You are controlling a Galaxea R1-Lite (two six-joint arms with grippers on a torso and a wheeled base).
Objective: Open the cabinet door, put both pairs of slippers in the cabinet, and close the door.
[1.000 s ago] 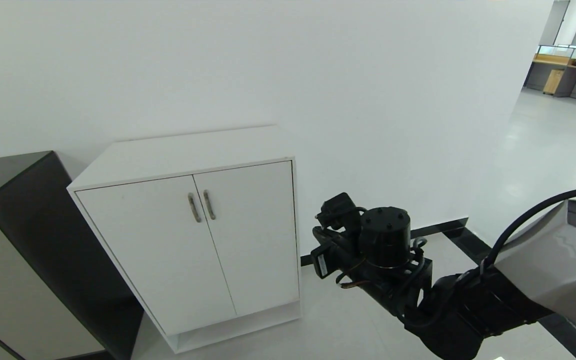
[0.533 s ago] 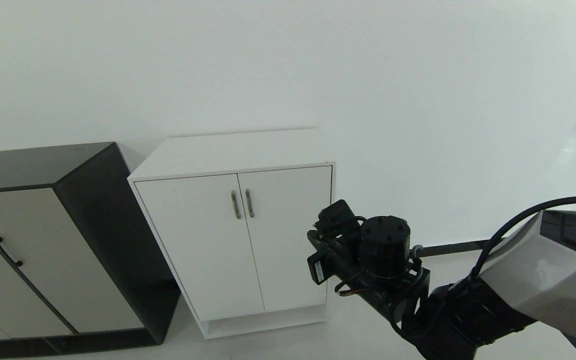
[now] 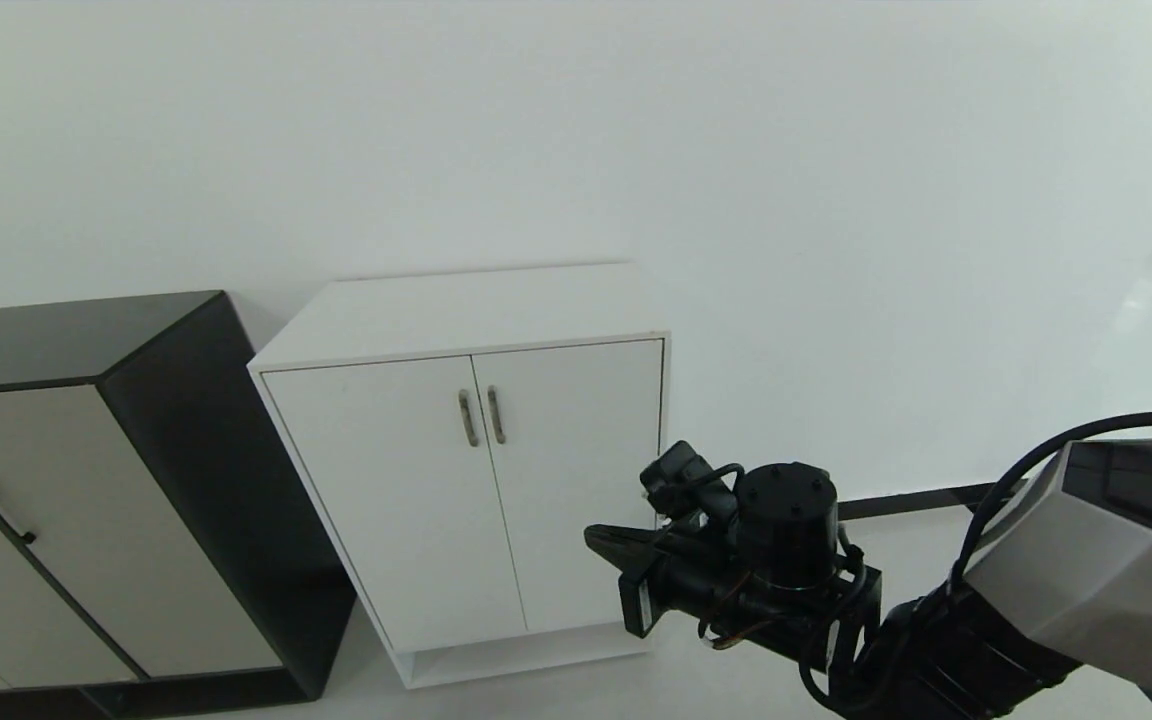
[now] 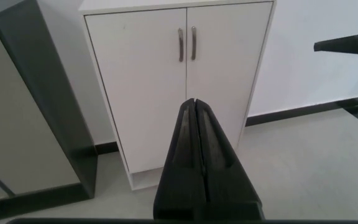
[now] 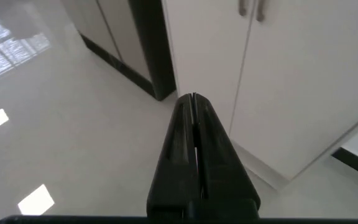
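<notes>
While the cabinet (image 3: pixel 456 480) sits shut, both end effectors (image 4: pixel 194 102) (image 5: pixel 193 97) are pressed together.

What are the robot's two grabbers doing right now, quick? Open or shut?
Left gripper: shut, holding nothing.
Right gripper: shut, holding nothing.

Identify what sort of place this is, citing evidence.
Probably an indoor room or corridor: a white two-door cabinet stands against a white wall, beside a black cabinet, on a glossy floor.
</notes>
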